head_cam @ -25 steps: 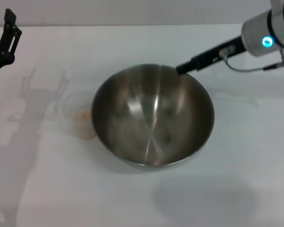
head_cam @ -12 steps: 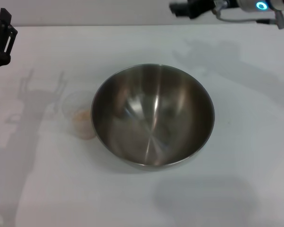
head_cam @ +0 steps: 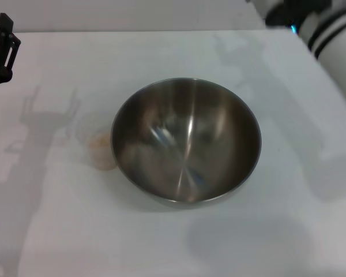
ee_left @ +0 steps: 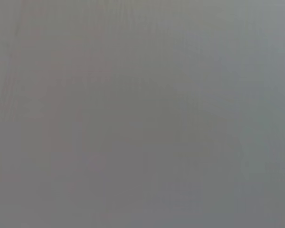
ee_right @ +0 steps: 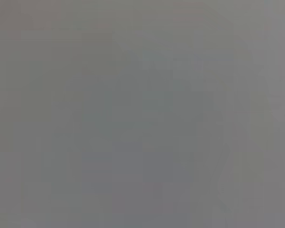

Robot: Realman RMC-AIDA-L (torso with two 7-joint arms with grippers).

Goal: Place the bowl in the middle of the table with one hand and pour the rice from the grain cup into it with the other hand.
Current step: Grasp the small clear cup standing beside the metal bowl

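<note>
White table [head_cam: 161, 242], bowl [head_cam: 185, 141] centred, grain cup [head_cam: 95, 141] beside, left hand [head_cam: 3, 49] aloft, grip unclear

Round stainless-steel mixing bowl [head_cam: 185, 141]: silver-grey, bright streaked reflections inside. Small clear frosted plastic cup [head_cam: 96, 141]: pale beige grains [head_cam: 100, 142] showing through. Plain white surface [head_cam: 161, 242], soft grey shadows. Left tool [head_cam: 3, 49]: black. Right arm [head_cam: 328, 32]: white casing, black bands, blue light. Both wrist views: uniform grey
</note>
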